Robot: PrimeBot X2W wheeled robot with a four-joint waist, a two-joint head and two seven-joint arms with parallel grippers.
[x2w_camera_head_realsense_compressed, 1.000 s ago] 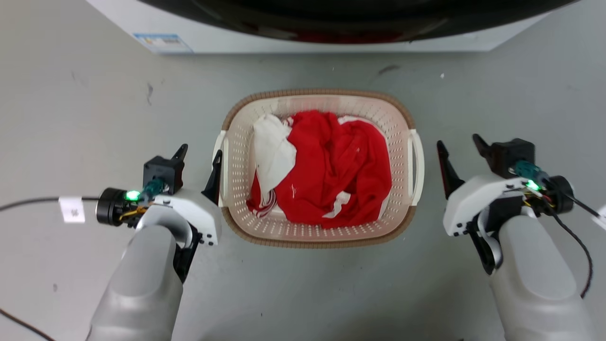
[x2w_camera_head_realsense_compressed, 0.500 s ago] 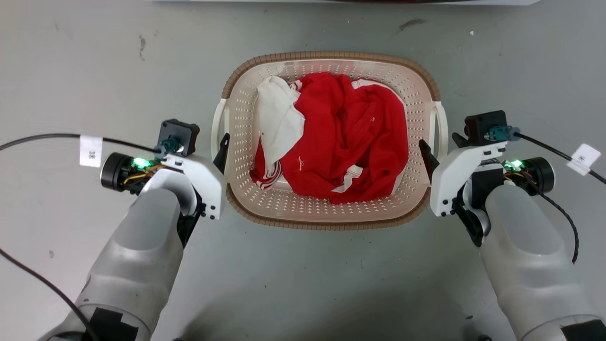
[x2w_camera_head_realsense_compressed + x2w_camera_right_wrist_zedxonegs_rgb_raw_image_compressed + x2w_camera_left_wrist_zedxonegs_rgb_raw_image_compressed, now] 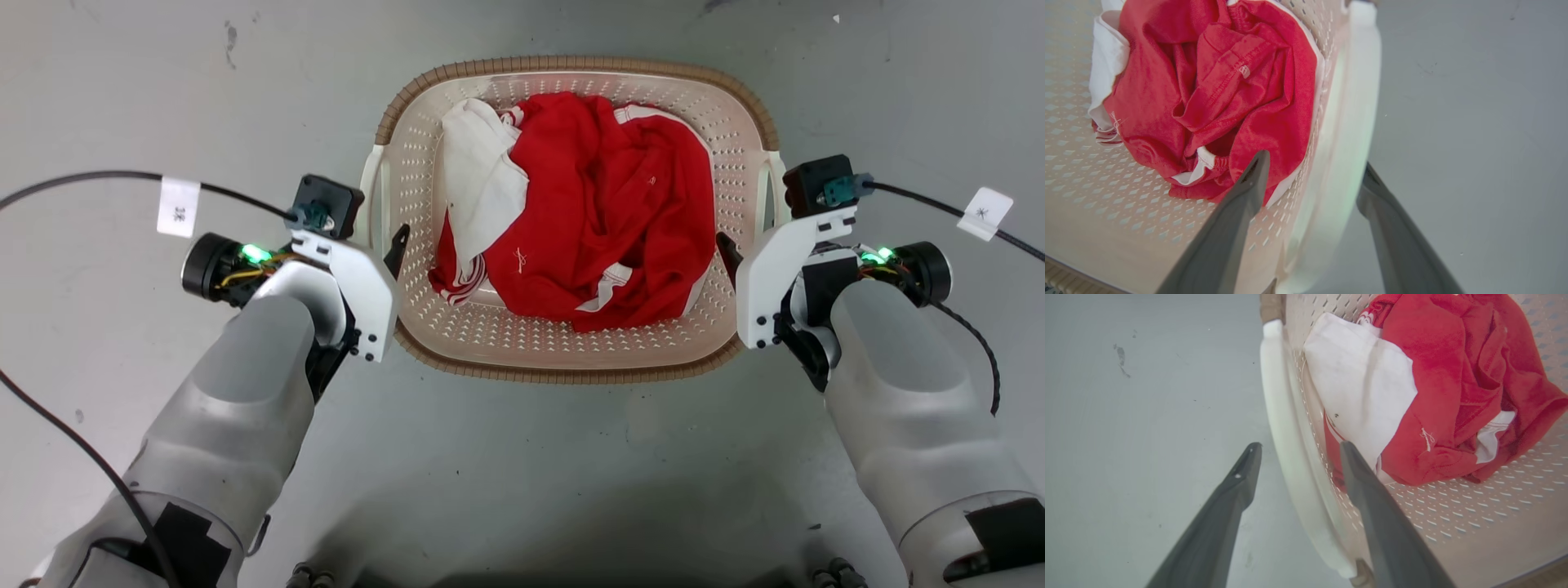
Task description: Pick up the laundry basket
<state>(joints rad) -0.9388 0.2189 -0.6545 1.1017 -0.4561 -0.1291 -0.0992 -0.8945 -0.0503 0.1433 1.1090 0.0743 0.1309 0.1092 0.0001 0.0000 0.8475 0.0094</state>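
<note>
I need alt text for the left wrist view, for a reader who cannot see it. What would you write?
The open left gripper straddles the white side handle of the laundry basket, one dark finger outside over the grey floor, the other inside the basket. Crumpled red and white clothes lie in the basket.

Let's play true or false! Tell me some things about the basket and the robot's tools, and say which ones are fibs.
1. A red garment and a white cloth lie in the laundry basket. True.
2. The left tool is open, with one finger on each side of the basket's white handle. True.
3. The right tool is shut on the red garment. False: it is open, astride the other handle.
4. The basket stands on a table. False: grey floor is under it.
</note>
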